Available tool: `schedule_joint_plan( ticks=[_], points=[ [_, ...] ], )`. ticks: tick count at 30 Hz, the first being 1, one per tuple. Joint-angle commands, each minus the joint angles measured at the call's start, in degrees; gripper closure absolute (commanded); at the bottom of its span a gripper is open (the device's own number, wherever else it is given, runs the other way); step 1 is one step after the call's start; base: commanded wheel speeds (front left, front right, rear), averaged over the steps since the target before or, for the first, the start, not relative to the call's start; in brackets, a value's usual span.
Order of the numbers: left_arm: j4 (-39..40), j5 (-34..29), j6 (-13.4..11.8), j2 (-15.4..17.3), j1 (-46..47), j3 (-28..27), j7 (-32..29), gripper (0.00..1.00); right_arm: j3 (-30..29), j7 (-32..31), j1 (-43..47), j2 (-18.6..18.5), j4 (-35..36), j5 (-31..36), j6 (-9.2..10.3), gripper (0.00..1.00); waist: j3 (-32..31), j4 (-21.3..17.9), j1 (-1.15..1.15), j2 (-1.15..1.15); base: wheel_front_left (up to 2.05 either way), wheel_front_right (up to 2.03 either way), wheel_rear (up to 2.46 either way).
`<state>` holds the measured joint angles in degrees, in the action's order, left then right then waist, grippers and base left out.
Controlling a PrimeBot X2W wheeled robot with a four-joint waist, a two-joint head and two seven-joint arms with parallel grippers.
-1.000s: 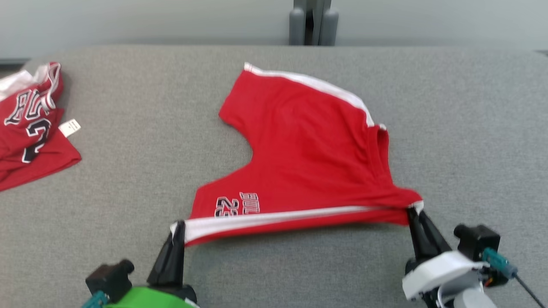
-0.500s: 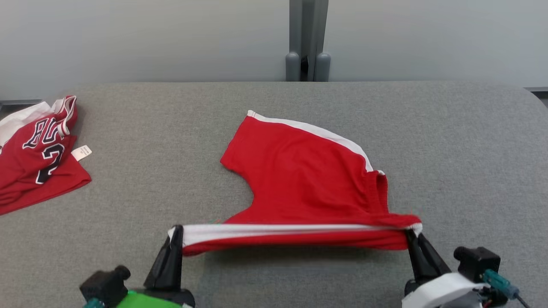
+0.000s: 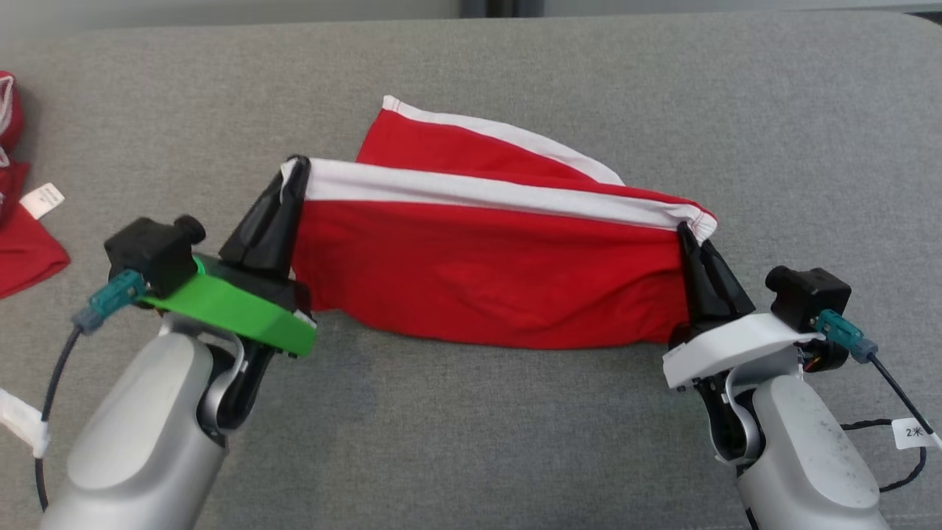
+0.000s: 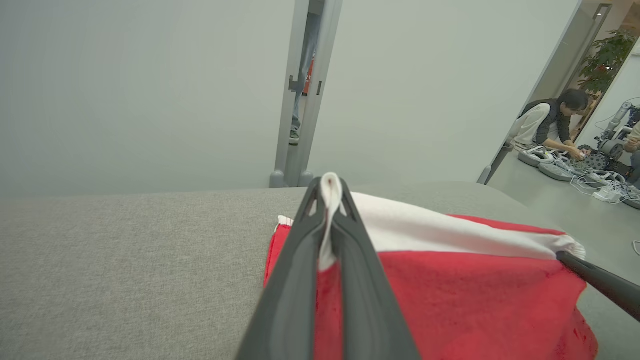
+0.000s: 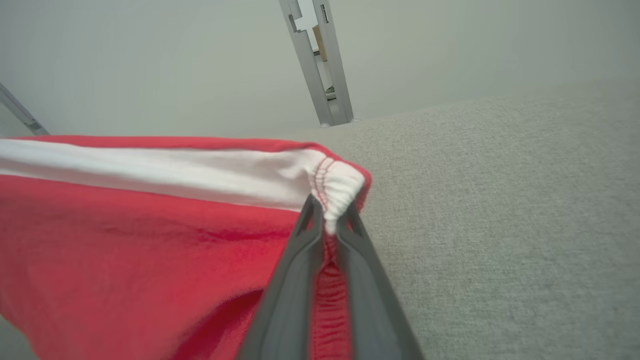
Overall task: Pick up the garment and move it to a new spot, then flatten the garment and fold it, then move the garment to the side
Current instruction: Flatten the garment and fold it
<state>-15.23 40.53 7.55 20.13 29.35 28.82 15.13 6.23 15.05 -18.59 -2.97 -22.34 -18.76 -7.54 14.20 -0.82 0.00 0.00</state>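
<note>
With left gripper [image 3: 294, 173] and right gripper [image 3: 688, 235] each pinched tight on a corner, I had raised the garment's gripped edge off the bench [image 3: 515, 427], so it hung stretched between them, fold begun.

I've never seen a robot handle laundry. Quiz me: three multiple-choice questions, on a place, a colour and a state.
1. Where on the grey table is the spare red jersey? A. Robot's far left. B. Far right. C. Centre.
2. What colour is the band along the red garment's gripped edge? A. Black. B. White. C. Yellow.
3. How do both pairs of jaws stand? A. Wide open. B. Resting on bare table. C. Shut on the band's ends.
Answers: 1 A: it sits at the head view's left edge. 2 B: a white strip spans the jaws. 3 C: each wrist view shows cloth pinched.
</note>
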Motion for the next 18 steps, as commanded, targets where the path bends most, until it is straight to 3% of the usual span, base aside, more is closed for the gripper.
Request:
schedule_joint_plan(
  ticks=[1, 18],
  points=[
    [-1.36, 0.88, -0.12, 0.80, 3.01, 0.43, 0.02, 1.00, -0.04, 0.17, -1.60, -0.01, -0.70, -0.86, 0.10, 1.00, 7.41, -4.07, 0.00, 0.00, 0.00, 0.00, 0.00],
    [-16.13, 1.85, -0.12, 1.65, 23.55, 6.07, 0.02, 1.00, 5.49, 0.18, -8.37, 0.01, 2.59, -9.93, 0.10, 1.00, 17.34, -9.83, 0.00, 0.00, 0.00, 0.00, 0.00]
  ],
)
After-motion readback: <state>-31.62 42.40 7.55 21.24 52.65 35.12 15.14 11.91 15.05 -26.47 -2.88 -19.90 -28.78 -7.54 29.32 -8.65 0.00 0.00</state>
